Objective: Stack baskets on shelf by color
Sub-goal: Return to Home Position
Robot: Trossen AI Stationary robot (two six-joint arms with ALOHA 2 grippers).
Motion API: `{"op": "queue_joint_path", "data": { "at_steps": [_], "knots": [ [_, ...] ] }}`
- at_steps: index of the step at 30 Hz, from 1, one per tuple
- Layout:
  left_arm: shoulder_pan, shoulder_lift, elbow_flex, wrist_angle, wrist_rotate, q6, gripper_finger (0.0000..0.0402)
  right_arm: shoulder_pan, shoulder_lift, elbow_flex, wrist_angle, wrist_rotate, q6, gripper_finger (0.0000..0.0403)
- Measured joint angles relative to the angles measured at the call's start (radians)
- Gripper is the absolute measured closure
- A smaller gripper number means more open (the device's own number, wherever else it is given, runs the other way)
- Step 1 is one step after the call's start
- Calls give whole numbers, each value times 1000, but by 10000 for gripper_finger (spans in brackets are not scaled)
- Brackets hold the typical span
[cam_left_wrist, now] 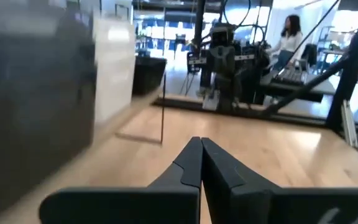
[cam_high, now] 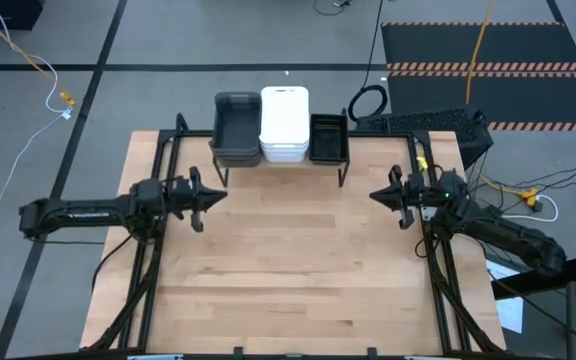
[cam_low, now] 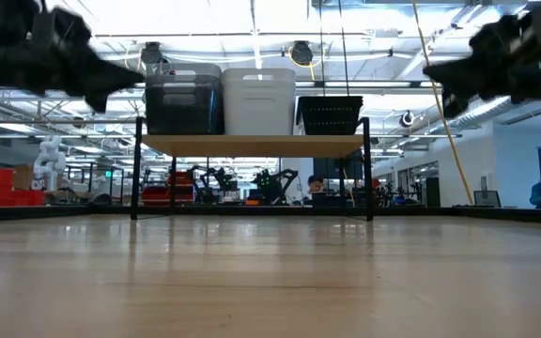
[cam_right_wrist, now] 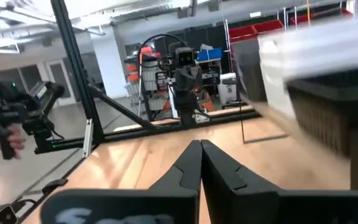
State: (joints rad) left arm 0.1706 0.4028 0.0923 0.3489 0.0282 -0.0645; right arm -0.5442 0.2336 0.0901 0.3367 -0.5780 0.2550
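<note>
On the shelf (cam_high: 278, 160) at the table's far edge stand three stacks side by side: dark grey baskets (cam_high: 236, 128) on the left, white baskets (cam_high: 284, 122) in the middle, black mesh trays (cam_high: 328, 137) on the right. The low view shows the grey (cam_low: 183, 101), white (cam_low: 258, 100) and mesh (cam_low: 330, 115) stacks resting on the plank (cam_low: 252, 144). My left gripper (cam_high: 213, 196) hovers shut over the table's left part, below the grey stack. My right gripper (cam_high: 378, 195) hovers shut over the right part. Both hold nothing.
Black frame rails (cam_high: 158, 250) run along the table's left and right sides (cam_high: 438, 280). A keyboard (cam_high: 418, 122) and cables lie beyond the far right corner. Bare wooden tabletop (cam_high: 288, 270) stretches between the arms. A person (cam_left_wrist: 289, 34) sits in the room behind.
</note>
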Motion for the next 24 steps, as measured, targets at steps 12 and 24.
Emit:
{"op": "queue_joint_path", "data": {
  "at_steps": [12,24],
  "knots": [
    [-37,-74,-79,-120,-14,-88,399,2,-18,-61,105,-64,-56,403],
    [-105,-158,-81,-299,-29,31,394,14,-111,-75,54,-55,-163,403]
  ]
}}
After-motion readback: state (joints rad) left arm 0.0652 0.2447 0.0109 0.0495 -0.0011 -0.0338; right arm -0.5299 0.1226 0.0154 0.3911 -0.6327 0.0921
